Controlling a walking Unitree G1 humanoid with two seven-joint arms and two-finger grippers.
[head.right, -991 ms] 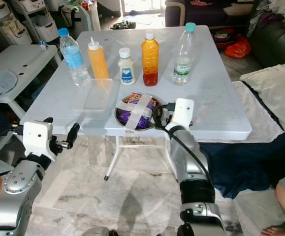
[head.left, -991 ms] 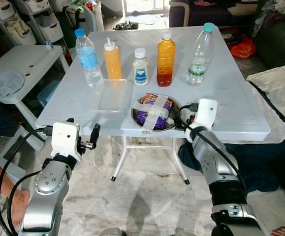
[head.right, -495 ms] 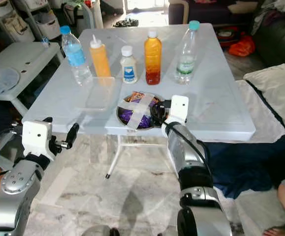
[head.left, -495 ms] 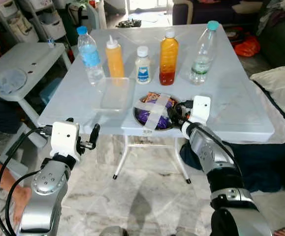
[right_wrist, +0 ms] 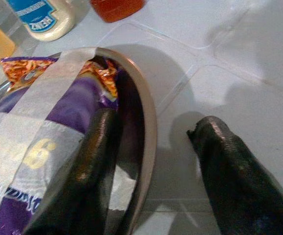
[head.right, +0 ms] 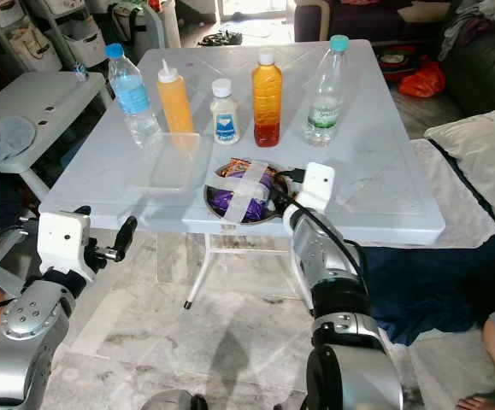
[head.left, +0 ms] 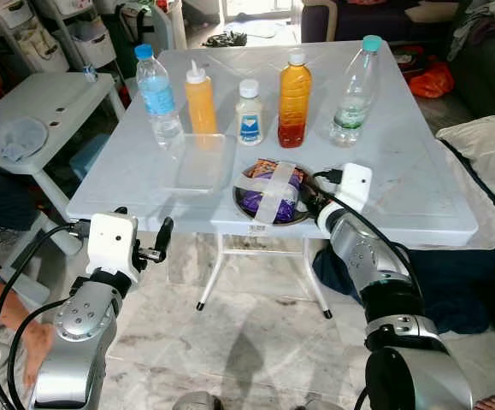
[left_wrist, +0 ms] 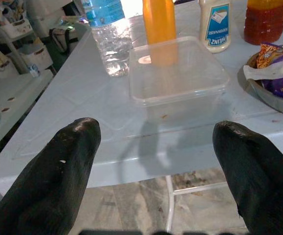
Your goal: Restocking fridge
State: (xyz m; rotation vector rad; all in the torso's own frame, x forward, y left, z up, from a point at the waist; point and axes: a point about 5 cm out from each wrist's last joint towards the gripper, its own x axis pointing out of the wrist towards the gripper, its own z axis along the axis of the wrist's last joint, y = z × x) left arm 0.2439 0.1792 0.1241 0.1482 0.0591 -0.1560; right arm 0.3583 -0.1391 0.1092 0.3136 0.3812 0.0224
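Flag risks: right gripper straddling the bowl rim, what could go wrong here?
1. The right gripper straddles only the thin rim of the metal bowl; the bowl could tilt or slip on lifting.
2. The bowl sits at the table edge, so a slip may drop it.
3. The inner finger presses the taped snack packet and may snag it.
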